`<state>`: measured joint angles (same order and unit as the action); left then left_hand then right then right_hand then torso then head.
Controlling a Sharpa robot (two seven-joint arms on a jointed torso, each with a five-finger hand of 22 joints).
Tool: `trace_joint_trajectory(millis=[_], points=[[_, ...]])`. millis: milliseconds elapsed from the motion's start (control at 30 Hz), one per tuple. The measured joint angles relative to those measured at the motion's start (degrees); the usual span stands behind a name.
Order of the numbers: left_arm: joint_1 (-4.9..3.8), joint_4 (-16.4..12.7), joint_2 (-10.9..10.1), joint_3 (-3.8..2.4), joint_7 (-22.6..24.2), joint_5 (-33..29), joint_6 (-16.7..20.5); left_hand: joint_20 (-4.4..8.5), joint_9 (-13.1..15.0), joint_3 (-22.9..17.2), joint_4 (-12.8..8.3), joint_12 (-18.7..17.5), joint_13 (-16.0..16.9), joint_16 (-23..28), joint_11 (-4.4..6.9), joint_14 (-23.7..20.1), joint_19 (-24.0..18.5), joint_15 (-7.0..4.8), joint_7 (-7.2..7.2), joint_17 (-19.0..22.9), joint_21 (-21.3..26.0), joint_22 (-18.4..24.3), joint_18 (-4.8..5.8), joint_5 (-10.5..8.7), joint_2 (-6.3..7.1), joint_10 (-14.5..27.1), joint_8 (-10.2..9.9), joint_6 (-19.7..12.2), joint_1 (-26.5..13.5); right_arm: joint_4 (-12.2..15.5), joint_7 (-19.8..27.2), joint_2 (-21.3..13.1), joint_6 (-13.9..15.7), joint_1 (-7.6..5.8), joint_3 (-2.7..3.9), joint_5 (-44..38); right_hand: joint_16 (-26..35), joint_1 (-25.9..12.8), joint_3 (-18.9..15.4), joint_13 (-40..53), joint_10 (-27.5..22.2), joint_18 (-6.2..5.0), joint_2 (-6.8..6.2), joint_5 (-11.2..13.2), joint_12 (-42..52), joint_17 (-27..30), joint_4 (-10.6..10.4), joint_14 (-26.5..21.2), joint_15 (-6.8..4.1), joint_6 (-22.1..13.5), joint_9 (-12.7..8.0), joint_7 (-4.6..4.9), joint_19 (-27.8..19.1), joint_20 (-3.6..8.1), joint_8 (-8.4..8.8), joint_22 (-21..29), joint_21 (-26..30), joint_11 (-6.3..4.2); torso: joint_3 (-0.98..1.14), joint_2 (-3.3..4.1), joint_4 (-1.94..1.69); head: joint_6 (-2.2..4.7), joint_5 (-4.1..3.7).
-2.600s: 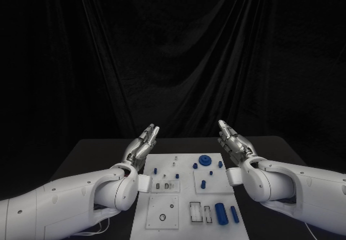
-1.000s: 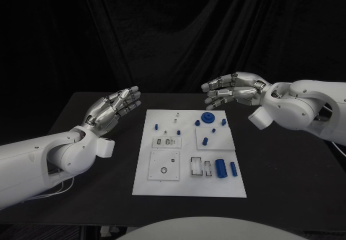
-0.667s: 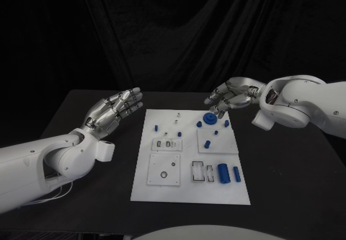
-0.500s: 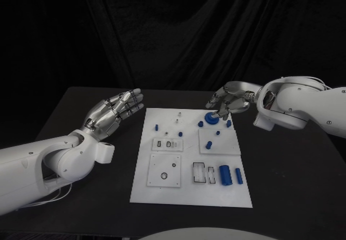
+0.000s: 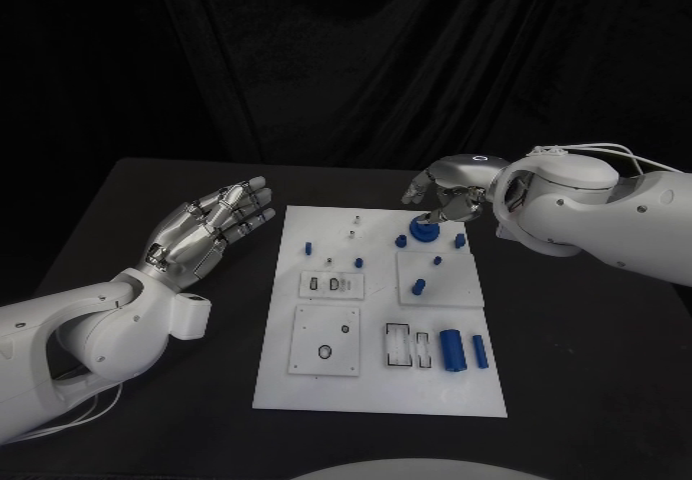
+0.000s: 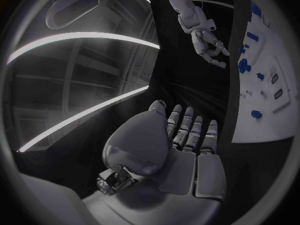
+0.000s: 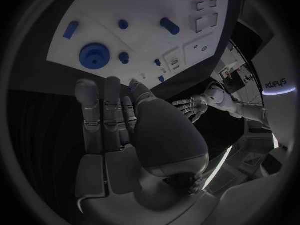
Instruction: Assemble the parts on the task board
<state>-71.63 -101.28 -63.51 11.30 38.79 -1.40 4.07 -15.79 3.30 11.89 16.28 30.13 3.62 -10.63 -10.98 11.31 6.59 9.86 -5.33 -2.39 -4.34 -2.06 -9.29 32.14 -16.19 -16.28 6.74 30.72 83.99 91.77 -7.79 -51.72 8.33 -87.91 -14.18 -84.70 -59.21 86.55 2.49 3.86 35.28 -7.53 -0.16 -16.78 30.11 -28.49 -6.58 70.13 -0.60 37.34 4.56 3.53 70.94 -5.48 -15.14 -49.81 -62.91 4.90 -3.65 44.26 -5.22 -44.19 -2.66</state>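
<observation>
R hand (image 5: 444, 203) fingers apart, holding nothing, poised over blue gear (image 5: 423, 231), prob to grab it. L hand (image 5: 206, 228) flat open beside task board (image 5: 378, 380), idle, out of way.

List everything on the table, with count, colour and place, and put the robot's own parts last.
table: one, black, under everything.
task board: one, white, middle of the table.
gear: one, blue, far right part of the board, below the right hand's fingers.
small pegs: several, blue, scattered over the board's far half.
cylinders: two, blue, lying side by side at the board's near right.
left hand: one, silver, fingers apart, held above the table left of the board.
right hand: one, silver, over the board's far right corner.
</observation>
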Motion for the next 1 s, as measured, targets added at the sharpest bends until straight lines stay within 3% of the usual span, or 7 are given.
trace_joint_trajectory(millis=[67,100,233,300,567,600,1000], points=[[-0.03,-0.1,-0.1,-0.01,0.0,0.0,0.0,0.00,0.0,0.0,0.0,0.0,0.0,0.0,0.00,0.0,0.0,0.00,0.00,0.0,0.0,0.0,0.00,0.00,0.00,0.0,0.0,0.0,0.0,0.2,0.0,-0.2,1.0,0.08,0.00,-1.5,-3.9,-0.5,0.5,0.0,0.6,0.09,-0.48,0.0,-0.2,-5.2,-0.5,1.6,-0.08,0.2,0.2,-0.25,1.2,0.03,0.00,-5.7,-4.3,0.01,-0.11,0.35,-0.20,0.15,-0.27],[-0.04,-0.2,-0.2,-0.01,0.0,0.0,0.0,0.00,0.0,0.0,0.0,0.0,0.0,0.0,0.00,0.0,0.0,0.00,0.00,0.0,0.0,0.0,0.00,0.00,0.00,0.0,0.0,0.0,0.0,0.3,0.0,-0.4,1.5,0.15,0.00,-2.3,-5.9,-0.7,0.7,0.1,1.2,0.87,-0.68,0.0,-0.2,-7.8,-0.7,2.4,-0.11,0.3,0.3,-0.33,1.8,0.04,0.00,-8.5,-6.5,-0.01,-0.19,0.61,-0.37,0.29,-0.55],[-0.06,-0.2,-0.3,-0.01,0.0,0.0,-0.1,0.00,0.0,0.0,0.0,0.0,0.0,0.0,0.00,0.0,0.0,-0.01,0.00,0.0,0.0,0.0,0.00,0.00,0.00,0.0,0.0,0.0,0.0,0.5,0.1,-0.6,2.8,0.32,0.00,-4.1,-9.1,-1.0,1.2,0.1,2.1,0.91,-0.98,0.0,-0.2,-12.5,-1.2,4.1,-0.12,0.3,0.5,-0.33,3.1,-0.01,0.00,-13.1,-9.8,0.04,-0.43,1.37,-0.80,0.83,-1.31],[-0.06,-0.1,-0.3,-0.01,0.0,0.0,-0.1,0.00,0.0,-0.1,-0.1,0.0,0.0,0.0,0.00,0.0,0.0,-0.01,0.00,0.0,0.0,0.0,0.00,0.18,0.14,0.0,0.0,0.0,0.1,0.6,0.1,-0.6,3.3,0.47,0.00,-4.7,-10.5,-1.0,1.4,0.1,2.7,1.76,-0.98,0.0,-0.2,-14.9,-1.4,5.1,-0.16,0.3,0.6,-0.30,4.0,-0.01,0.00,-15.3,-11.3,0.01,-0.51,1.77,-0.92,1.20,-1.63],[-0.07,0.0,-0.1,-0.01,0.0,0.0,-0.3,0.00,0.0,-0.2,-0.2,0.0,0.0,0.0,-0.20,0.0,0.0,-0.02,0.00,0.0,0.0,0.0,0.00,0.23,0.23,0.2,0.0,0.0,0.2,0.6,0.8,-0.8,5.1,2.08,0.02,-6.6,-13.5,-2.2,2.1,0.3,5.8,1.81,-2.76,-0.7,-0.2,-19.7,-2.3,7.4,-0.52,1.6,0.9,-0.48,6.0,0.17,0.00,-20.1,-14.6,-0.12,-0.63,2.77,-1.05,2.13,-2.24],[-0.07,0.0,-0.1,-0.01,0.0,0.0,-0.3,0.00,0.0,-0.2,-0.2,-0.2,0.0,0.0,-0.20,0.0,0.0,-0.02,0.00,0.0,0.0,0.0,0.00,0.23,0.23,0.2,0.0,0.0,0.2,0.6,0.9,-0.9,5.3,2.34,0.02,-6.8,-13.8,-2.3,2.1,0.3,6.0,2.64,-2.86,-0.9,-0.2,-20.2,-2.5,7.7,-0.49,2.0,1.0,-0.50,6.1,0.30,0.00,-20.5,-15.0,-0.12,-0.63,2.85,-1.05,2.19,-2.25],[-0.07,0.0,0.1,0.00,0.0,0.0,-0.8,0.00,0.0,-0.5,-0.2,-0.2,0.0,0.0,-0.40,0.0,0.0,0.38,0.00,0.0,0.0,0.0,0.00,0.43,0.23,0.4,0.0,0.0,0.2,1.3,1.4,-1.7,6.2,3.84,-0.02,-9.5,-13.8,-1.9,3.3,0.2,5.5,2.63,-3.66,-5.2,-1.5,-19.9,-2.8,7.7,-0.48,3.1,1.5,-0.50,6.2,0.37,1.29,-21.1,-15.0,0.00,-0.75,2.65,-0.90,1.31,-1.82]])
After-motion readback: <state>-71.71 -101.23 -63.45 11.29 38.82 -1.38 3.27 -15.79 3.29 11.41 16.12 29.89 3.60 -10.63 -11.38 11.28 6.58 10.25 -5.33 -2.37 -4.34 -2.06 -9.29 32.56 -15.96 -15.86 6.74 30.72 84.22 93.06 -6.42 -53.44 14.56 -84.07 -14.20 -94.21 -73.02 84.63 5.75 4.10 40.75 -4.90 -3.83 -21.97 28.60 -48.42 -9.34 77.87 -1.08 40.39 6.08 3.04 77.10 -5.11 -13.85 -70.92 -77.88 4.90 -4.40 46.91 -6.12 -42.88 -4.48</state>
